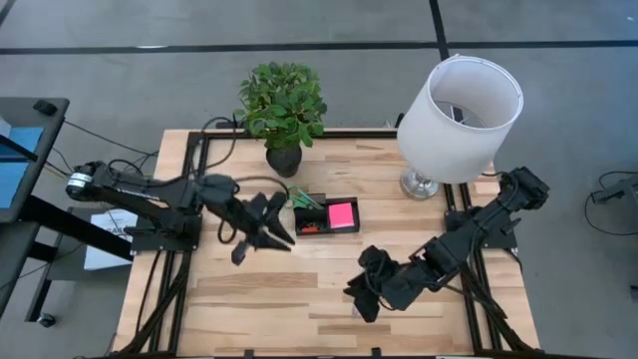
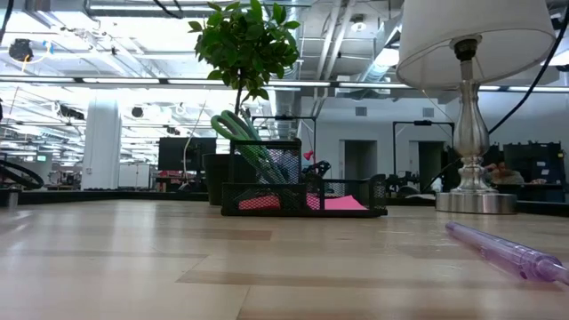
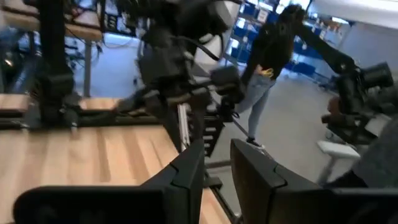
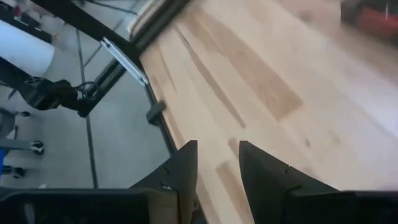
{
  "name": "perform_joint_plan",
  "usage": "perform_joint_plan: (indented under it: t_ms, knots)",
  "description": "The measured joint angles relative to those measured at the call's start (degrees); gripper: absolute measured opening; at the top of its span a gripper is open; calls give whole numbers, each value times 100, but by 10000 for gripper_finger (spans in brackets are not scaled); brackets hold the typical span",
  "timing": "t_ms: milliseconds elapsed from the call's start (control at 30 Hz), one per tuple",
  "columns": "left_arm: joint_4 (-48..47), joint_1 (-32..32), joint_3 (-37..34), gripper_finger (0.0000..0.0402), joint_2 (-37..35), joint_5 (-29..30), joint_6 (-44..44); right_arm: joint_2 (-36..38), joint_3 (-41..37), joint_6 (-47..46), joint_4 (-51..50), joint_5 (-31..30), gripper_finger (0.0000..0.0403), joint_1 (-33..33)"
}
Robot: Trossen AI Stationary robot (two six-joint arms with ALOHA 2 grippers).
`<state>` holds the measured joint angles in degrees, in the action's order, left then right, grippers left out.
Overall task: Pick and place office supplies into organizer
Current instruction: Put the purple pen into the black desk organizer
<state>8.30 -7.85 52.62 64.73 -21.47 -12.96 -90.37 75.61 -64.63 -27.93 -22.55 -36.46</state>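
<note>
The black organizer [image 1: 321, 228] [image 2: 302, 188] stands on the table's middle, toward the far side. It holds the pink sticky-note pad [image 1: 341, 213] [image 2: 342, 204], the green-handled scissors [image 1: 305, 201] [image 2: 242, 135] standing slanted, and red bits [image 2: 258, 203]. A translucent purple pen [image 2: 503, 252] lies flat on the wood near the near edge. My left gripper [image 1: 283, 232] [image 3: 217, 167] hovers just left of the organizer, open by a narrow gap and empty. My right gripper [image 1: 360, 297] [image 4: 217, 163] hangs over the near part of the table, open by a narrow gap and empty.
A potted plant [image 1: 282, 105] [image 2: 238, 44] stands behind the organizer. A white-shaded lamp [image 1: 459, 105] [image 2: 469, 133] stands at the far right. Bare wood lies between the two grippers and along the near left. A person [image 3: 264, 68] stands in the room beyond the table.
</note>
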Motion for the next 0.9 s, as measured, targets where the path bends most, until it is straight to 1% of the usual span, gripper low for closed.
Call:
perform_joint_plan:
  t_ms: [133, 233, 300, 367, 467, 567, 633, 767, 833, 900]
  knots:
    - [27, -323, 0, 70, 110, 142, -42, -1, 1, -381, -139, 225, 107, -89]
    - [17, -498, 2, 70, 171, 470, -65, -241, 17, -296, -57, 287, 113, -119]
    - [-10, -578, 0, 70, 193, 635, -76, -396, -15, 225, -164, 355, 121, -145]
    - [6, -610, 2, 70, 201, 727, -86, -509, 11, 984, -74, 429, 131, -145]
    - [0, -639, 0, 70, 203, 725, -166, -681, 7, 2204, -198, 461, 146, -138]
    - [-13, -648, 1, 70, 203, 718, -448, -798, 4, 3179, -298, 465, 157, -48]
    - [-50, -646, 0, 70, 203, 720, -721, -864, 7, 3679, -405, 458, 159, 15]
    - [-262, -644, 0, 70, 203, 723, -1028, -958, 0, 5114, -838, 591, 152, 149]
    - [-412, -644, 0, 70, 203, 745, -1033, -942, 2, 5428, -907, 735, 144, 213]
    - [-560, -644, 0, 71, 203, 818, -1032, -942, 2, 5471, -952, 821, 135, 285]
